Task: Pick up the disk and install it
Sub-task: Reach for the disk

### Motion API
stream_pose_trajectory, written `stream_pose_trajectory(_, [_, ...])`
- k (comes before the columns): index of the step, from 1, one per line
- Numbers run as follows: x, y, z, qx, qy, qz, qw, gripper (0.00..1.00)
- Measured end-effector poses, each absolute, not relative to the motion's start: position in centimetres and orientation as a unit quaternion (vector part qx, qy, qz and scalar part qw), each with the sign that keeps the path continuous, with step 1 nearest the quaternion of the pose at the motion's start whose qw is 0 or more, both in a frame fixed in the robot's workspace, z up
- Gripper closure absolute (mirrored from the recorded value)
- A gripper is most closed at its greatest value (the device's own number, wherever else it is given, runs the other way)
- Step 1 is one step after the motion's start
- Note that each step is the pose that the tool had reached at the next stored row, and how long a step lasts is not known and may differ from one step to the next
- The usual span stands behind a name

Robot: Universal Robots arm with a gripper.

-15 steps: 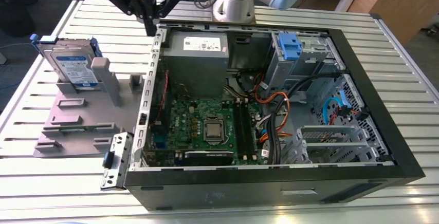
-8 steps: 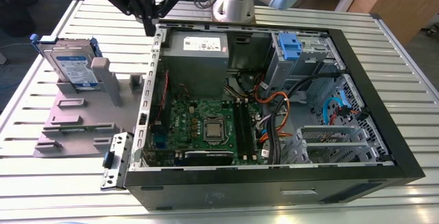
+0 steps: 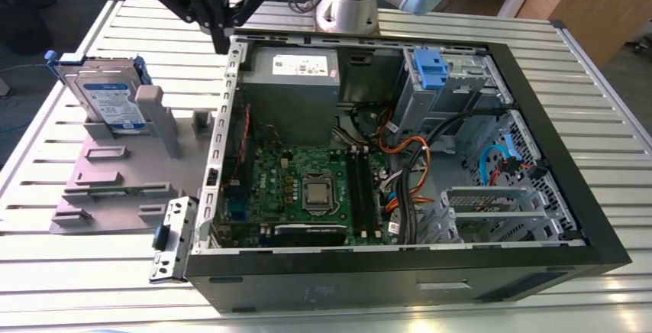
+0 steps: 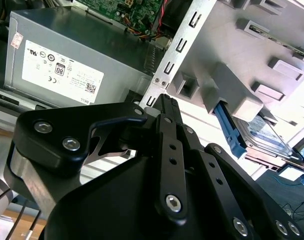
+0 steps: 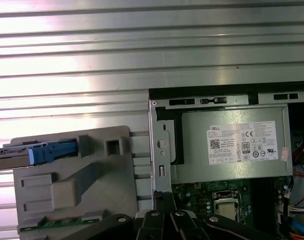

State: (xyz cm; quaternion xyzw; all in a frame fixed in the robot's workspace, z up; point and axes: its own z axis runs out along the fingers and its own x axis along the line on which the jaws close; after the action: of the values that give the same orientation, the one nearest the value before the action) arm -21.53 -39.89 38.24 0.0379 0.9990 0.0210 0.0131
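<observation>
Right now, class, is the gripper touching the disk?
Apart. In the exterior view the gripper hangs over the computer case's back corner, while the disk stands in the grey holder further to the exterior view's left, with open space between them.

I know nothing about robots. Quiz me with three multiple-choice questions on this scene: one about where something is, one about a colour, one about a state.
1. Where is the disk?
A) standing in the grey holder beside the computer case
B) inside the case
C) in the gripper

2. What colour are the disk's rails?
A) red
B) blue
C) yellow

3. The gripper is:
A) holding the disk
B) shut, empty
C) gripping a cable

Answers: A, it stands in the holder; B, blue plastic edges it; B, the fingers meet with nothing between.
</observation>
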Motion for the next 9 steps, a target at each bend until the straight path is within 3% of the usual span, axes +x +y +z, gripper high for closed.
stream_pose_trajectory(9, [-21.7,-39.89,38.23,0.038,0.999,0.021,0.013,0.89])
